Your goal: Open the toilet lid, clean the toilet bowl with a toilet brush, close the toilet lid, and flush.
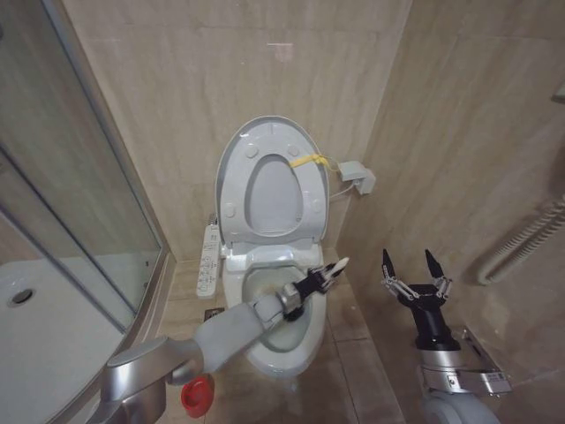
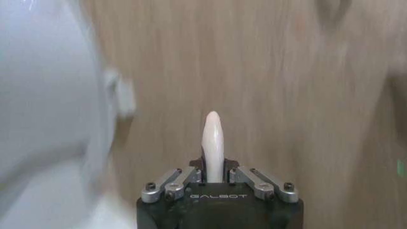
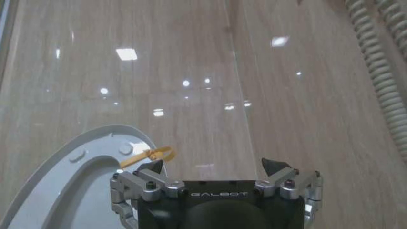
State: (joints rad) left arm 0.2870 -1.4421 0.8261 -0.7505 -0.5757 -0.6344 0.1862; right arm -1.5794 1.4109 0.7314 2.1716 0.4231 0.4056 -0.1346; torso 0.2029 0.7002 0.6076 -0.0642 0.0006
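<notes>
The toilet lid [image 1: 269,140] stands upright against the wall with the ring seat raised against it and a yellow strap [image 1: 310,161] at its rim. Below it the toilet bowl [image 1: 284,346] lies uncovered. My left gripper [image 1: 315,281] hangs over the bowl's right side, shut on the toilet brush's whitish handle [image 1: 338,264], whose tip points up and to the right. In the left wrist view the handle [image 2: 214,140] sticks out from between the shut fingers of the gripper [image 2: 214,172]. The bristle head is hidden. My right gripper [image 1: 409,263] stands open to the right of the bowl, fingers up, and the right wrist view shows it [image 3: 215,167] near the lid [image 3: 76,167].
A red holder cup [image 1: 198,394] stands on the floor left of the bowl, under my left arm. The shower tray [image 1: 40,331] and glass door [image 1: 84,185] fill the left side. A control panel [image 1: 208,258] flanks the seat. A ribbed hose [image 1: 523,240] runs along the right wall.
</notes>
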